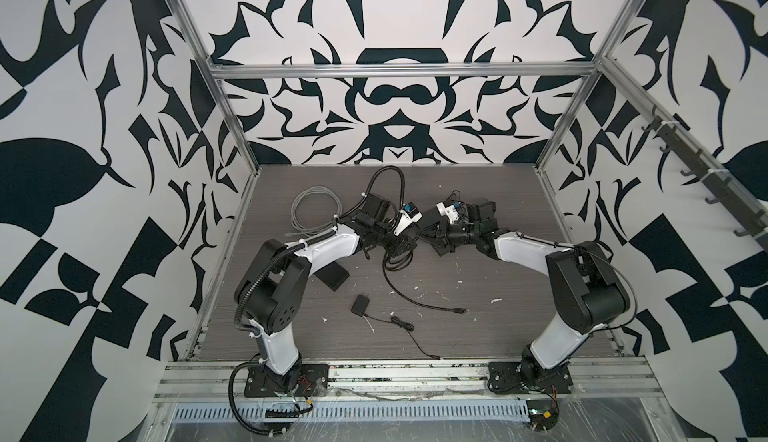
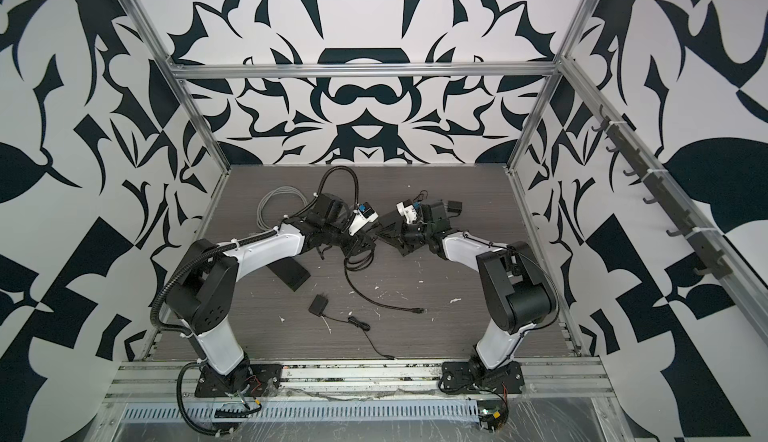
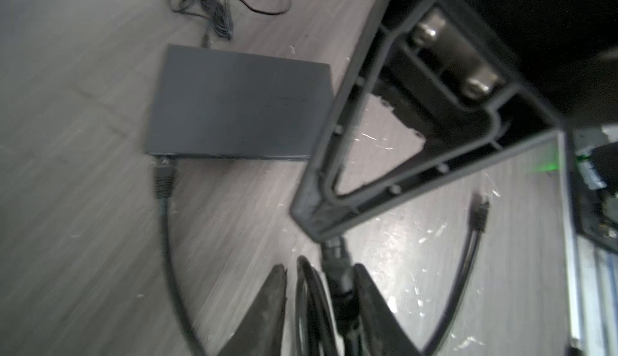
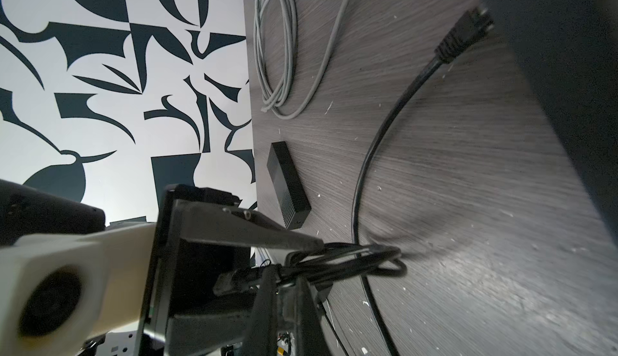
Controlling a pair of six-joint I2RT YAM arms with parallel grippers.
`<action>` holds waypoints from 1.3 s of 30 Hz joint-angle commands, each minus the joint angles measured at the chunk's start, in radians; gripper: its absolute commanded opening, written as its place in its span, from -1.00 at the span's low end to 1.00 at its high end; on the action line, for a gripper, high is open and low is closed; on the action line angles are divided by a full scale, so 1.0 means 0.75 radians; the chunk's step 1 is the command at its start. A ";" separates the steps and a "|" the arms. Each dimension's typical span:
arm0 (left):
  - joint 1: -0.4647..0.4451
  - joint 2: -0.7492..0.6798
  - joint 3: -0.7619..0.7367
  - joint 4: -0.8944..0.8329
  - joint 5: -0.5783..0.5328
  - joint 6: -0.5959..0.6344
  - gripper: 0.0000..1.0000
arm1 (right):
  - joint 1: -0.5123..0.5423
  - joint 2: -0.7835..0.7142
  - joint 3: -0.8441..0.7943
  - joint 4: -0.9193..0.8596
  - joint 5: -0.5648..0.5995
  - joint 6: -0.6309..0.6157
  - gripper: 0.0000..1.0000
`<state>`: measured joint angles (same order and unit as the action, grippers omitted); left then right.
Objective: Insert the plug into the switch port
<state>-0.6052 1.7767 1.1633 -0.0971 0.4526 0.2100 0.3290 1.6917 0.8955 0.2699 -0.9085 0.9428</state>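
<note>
In the left wrist view the switch (image 3: 234,103), a flat black box, lies on the table. A black plug (image 3: 164,173) sits at its near edge. My left gripper (image 3: 321,270) is open, with the coiled black cable (image 3: 311,304) loose between its fingers. The plug (image 3: 336,249) on that cable points towards the switch, under the tip of my right gripper's finger (image 3: 321,170). In the right wrist view my right gripper (image 4: 283,272) is shut on the black cable. In a top view both grippers (image 1: 405,247) (image 1: 430,238) meet mid-table, hiding the switch.
The cable's free end (image 1: 461,310) lies towards the front right. A long black box (image 1: 334,276) sits under my left forearm. A grey cable coil (image 1: 311,207) lies at the back left. A small black adapter (image 1: 359,306) with a thin lead lies in front.
</note>
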 commanded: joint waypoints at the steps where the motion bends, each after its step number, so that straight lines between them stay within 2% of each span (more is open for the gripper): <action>1: 0.063 -0.025 -0.019 0.122 -0.009 -0.095 -0.11 | 0.002 -0.007 0.021 0.050 0.003 -0.010 -0.99; 5: 0.075 -0.067 -0.033 0.200 0.029 -0.191 -0.03 | -0.001 0.004 0.029 0.075 0.033 0.019 -1.00; 9: 0.075 -0.098 -0.039 0.356 0.019 -0.400 0.00 | -0.001 0.030 0.045 0.103 0.045 0.048 -1.00; 13: 0.075 -0.089 -0.038 0.440 0.108 -0.500 -0.02 | -0.007 0.055 0.052 0.152 0.060 0.082 -1.00; 16: 0.075 -0.076 -0.074 0.504 0.179 -0.493 -0.14 | -0.013 0.074 0.062 0.167 0.057 0.093 -1.00; 23: 0.075 -0.003 -0.098 0.525 0.341 -0.322 -0.25 | -0.025 0.077 0.055 0.159 0.055 0.085 -1.00; 27: 0.075 0.015 -0.096 0.640 0.504 -0.367 -0.28 | -0.033 0.074 0.046 0.147 0.062 0.074 -1.00; 29: 0.067 0.020 -0.084 0.641 0.540 -0.381 -0.30 | -0.040 0.071 0.045 0.147 0.063 0.075 -1.00; 33: 0.062 0.008 -0.098 0.592 0.517 -0.368 -0.31 | -0.048 0.050 0.049 0.110 0.069 0.052 -1.00; 39: 0.062 0.005 -0.098 0.380 0.353 -0.248 -0.31 | -0.066 0.010 0.056 0.032 0.076 -0.009 -1.00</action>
<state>-0.5568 1.7821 1.1030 0.2764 0.7570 -0.0299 0.2871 1.7473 0.9100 0.3214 -0.8642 0.9798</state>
